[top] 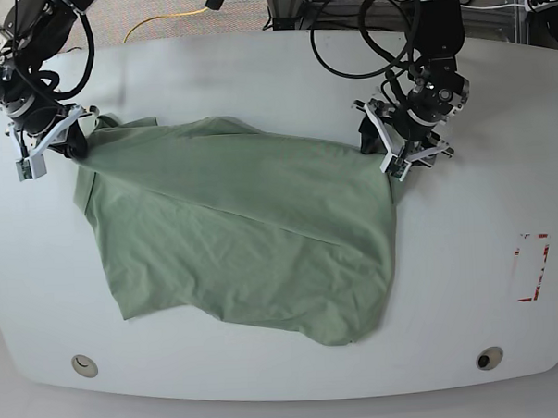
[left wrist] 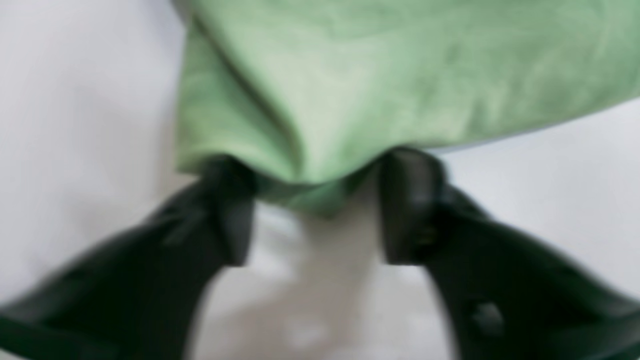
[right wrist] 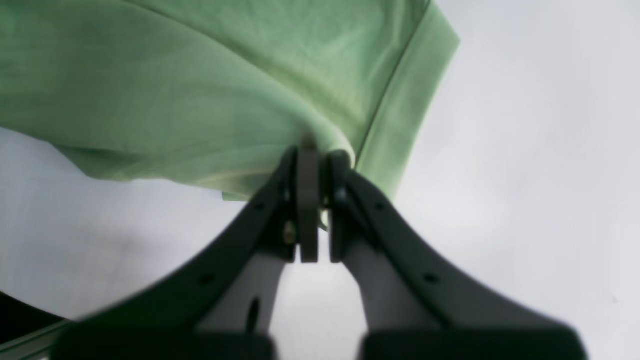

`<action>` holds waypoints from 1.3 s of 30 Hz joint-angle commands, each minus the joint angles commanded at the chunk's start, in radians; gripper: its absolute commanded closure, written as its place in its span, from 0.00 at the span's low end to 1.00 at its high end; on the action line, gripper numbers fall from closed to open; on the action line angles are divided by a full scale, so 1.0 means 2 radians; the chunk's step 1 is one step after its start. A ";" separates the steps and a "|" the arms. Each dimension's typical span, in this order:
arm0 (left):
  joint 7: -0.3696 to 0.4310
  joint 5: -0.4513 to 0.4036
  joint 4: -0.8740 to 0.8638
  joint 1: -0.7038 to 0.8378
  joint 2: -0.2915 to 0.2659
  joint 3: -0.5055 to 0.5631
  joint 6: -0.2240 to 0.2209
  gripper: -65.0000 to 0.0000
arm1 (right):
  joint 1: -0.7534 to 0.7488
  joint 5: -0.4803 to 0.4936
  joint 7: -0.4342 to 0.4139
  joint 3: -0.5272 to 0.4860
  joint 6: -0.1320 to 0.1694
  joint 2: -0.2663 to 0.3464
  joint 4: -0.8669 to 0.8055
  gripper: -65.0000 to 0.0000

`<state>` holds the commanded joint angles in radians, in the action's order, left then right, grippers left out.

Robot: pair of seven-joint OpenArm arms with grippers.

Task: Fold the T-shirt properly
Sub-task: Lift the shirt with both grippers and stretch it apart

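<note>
The pale green T-shirt [top: 243, 238] lies spread and wrinkled across the middle of the white table [top: 254, 71], partly doubled over along a diagonal. At its far left corner, my right gripper [top: 72, 144] is shut on a fold of the T-shirt [right wrist: 175, 90]; the right wrist view shows the right gripper [right wrist: 317, 155] pinching fabric beside a hemmed edge. My left gripper [top: 385, 153] is at the shirt's far right corner. In the blurred left wrist view the left gripper [left wrist: 320, 172] stands open, with an edge of the T-shirt [left wrist: 350, 75] sagging between its fingertips.
A red-outlined mark [top: 532, 267] is on the table at the right. Two round holes [top: 82, 366] [top: 489, 358] sit near the front edge. Black cables [top: 346, 39] and a yellow one [top: 164, 20] run behind the table's far edge.
</note>
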<state>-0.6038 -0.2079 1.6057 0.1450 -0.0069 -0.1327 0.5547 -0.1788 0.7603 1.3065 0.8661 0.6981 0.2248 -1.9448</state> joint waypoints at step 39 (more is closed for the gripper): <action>-0.002 -0.248 0.168 -0.237 0.160 0.092 0.072 1.00 | 0.260 -0.001 0.016 -0.066 0.000 0.107 0.128 1.00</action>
<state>-0.6068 -0.7035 1.9417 -0.3291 0.3138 0.0514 0.6981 0.3414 0.7587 1.3387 0.7342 0.6981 0.4396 -1.6886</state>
